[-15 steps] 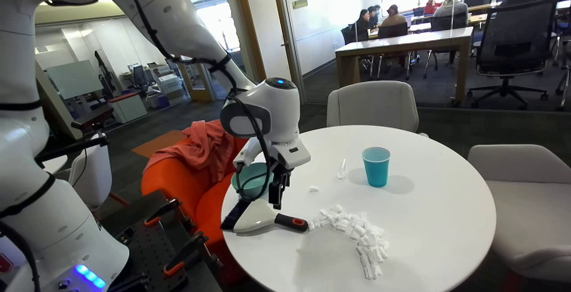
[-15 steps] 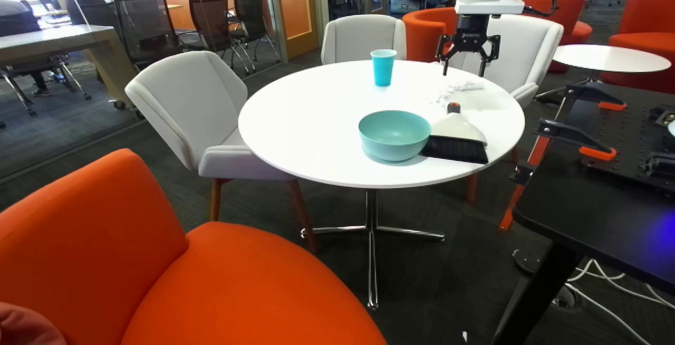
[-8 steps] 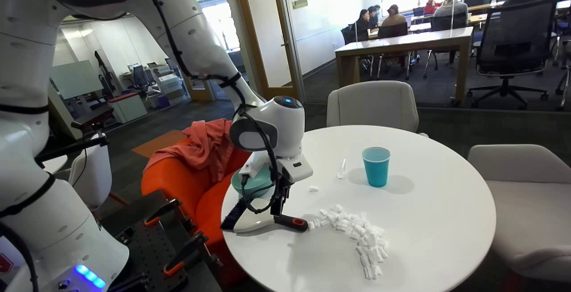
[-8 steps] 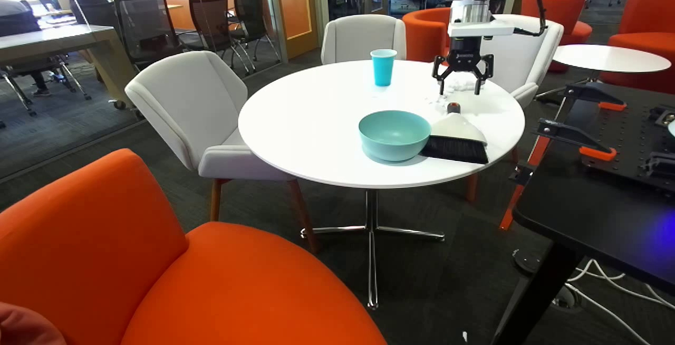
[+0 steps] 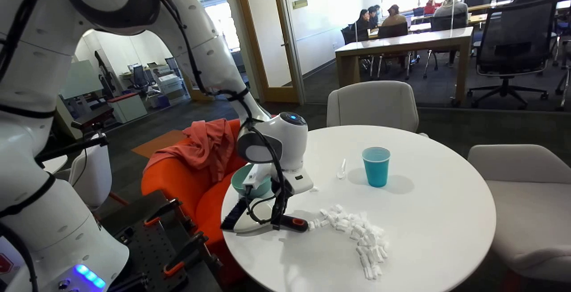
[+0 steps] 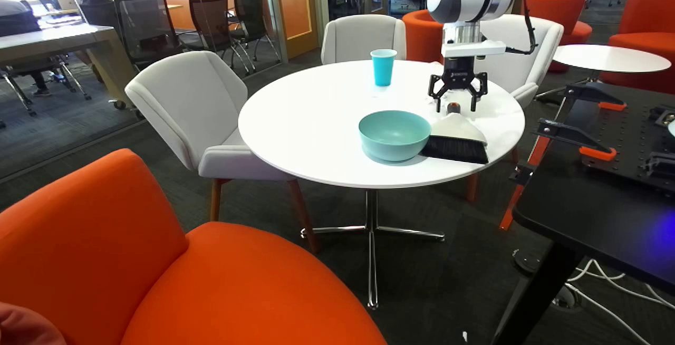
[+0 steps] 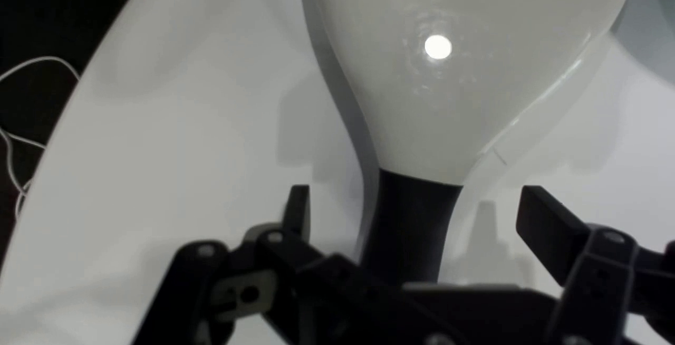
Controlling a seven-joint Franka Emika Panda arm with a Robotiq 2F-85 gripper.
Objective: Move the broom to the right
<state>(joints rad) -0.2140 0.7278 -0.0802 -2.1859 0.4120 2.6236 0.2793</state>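
The broom lies flat on the round white table, with a whitish head, dark bristles and a black handle with a red accent. It shows in both exterior views (image 5: 249, 222) (image 6: 456, 126) and fills the middle of the wrist view (image 7: 464, 81). Its bristles sit close beside the teal bowl (image 6: 394, 136). My gripper (image 6: 456, 106) is open and points down over the handle. In the wrist view my gripper (image 7: 415, 205) has one finger on each side of the handle, with a gap on both sides. The handle's far end is hidden there by the gripper body.
White crumpled scraps (image 5: 357, 229) lie in a curve past the handle's end. A blue cup (image 5: 376, 167) and a clear plastic spoon (image 5: 342, 169) stand and lie farther across the table. The table's edge (image 7: 79, 89) runs close to the broom.
My gripper has come down from above the table to the broom's handle, staying open. The broom, bowl, cup and scraps have not moved.
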